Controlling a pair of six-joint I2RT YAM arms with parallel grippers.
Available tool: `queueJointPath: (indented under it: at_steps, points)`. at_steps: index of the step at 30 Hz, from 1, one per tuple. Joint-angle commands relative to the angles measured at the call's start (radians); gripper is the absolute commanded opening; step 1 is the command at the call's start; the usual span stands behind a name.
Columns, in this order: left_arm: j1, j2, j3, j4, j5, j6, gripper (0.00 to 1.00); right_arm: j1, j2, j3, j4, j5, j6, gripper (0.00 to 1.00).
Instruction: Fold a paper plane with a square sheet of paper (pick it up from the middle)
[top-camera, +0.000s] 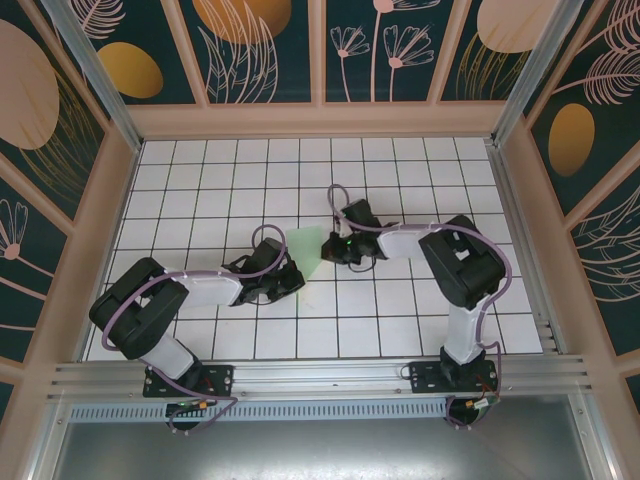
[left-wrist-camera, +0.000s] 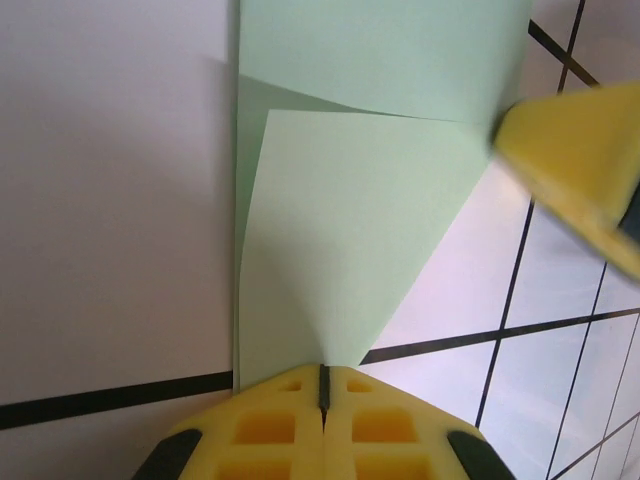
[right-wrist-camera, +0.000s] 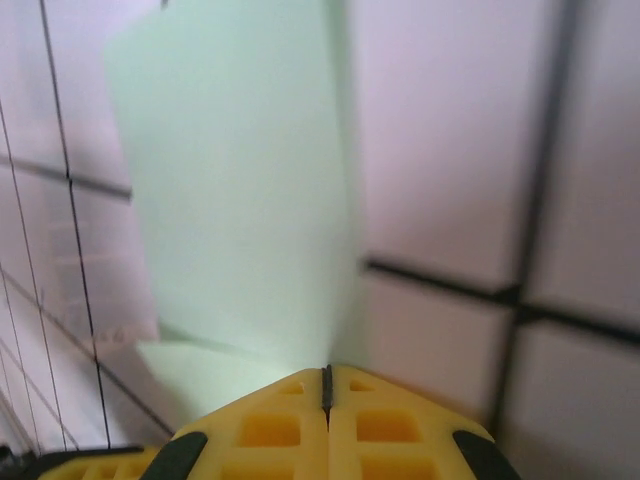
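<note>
1. Along the near edge of the white-tiled counter (top-camera: 200, 180), the left arm (top-camera: 140, 310) and the right arm (top-camera: 460, 265) stand on their bases, and both bend inward toward the middle.
2. Just past the left arm's elbow, the left hand (top-camera: 298, 272) sits low over the counter, pointing to the right and away.
3. Its own wrist view shows the left hand (left-wrist-camera: 322, 385) clenched. The yellow fingers (left-wrist-camera: 270, 430) are pressed together with only a dark seam between them, and a narrow tip of the sheet of paper (left-wrist-camera: 350, 230) is pinched in that seam.
4. From that pinch the pale mint-green sheet fans out away from the left hand. One flap is folded over and lifted above the layer beneath, and a curved shadow lies between the two layers.
5. Seen from above, the sheet of paper (top-camera: 308, 248) lies near the middle of the counter, directly between the two hands and touching both.
6. At the sheet's far side, the right hand (top-camera: 326, 250) reaches in from the right. One of its yellow fingers (left-wrist-camera: 575, 150) meets the paper's edge in the left wrist view.
7. The right wrist view is blurred, but it shows the right hand (right-wrist-camera: 326, 385) clenched too. The sheet of paper (right-wrist-camera: 240, 200) extends from the closed tips and lies mostly flat over the tiles.
8. Behind everything, patterned wall panels (top-camera: 270, 50) close off the far side of the counter.
</note>
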Motion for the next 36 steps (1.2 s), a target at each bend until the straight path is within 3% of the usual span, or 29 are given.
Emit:
queueJointPath:
  at_steps: [1, 8, 12, 20, 36]
  points:
    - [-0.005, 0.054, -0.045, -0.138, 0.011, 0.026, 0.0, -0.083, 0.011, 0.027, -0.063, 0.111, -0.039, 0.0]
    - [0.002, 0.084, 0.076, -0.244, -0.042, 0.243, 0.0, -0.084, -0.142, -0.038, 0.009, 0.081, -0.019, 0.0]
    - [0.007, 0.093, 0.108, -0.261, -0.034, 0.306, 0.0, -0.018, -0.158, -0.064, 0.046, 0.025, 0.002, 0.0]
    - [0.013, 0.072, 0.102, -0.246, -0.024, 0.303, 0.0, 0.094, -0.062, -0.043, 0.097, -0.029, 0.073, 0.0]
    - [0.013, 0.002, -0.018, -0.251, 0.062, 0.224, 0.0, 0.064, 0.043, -0.028, -0.022, 0.057, 0.087, 0.0]
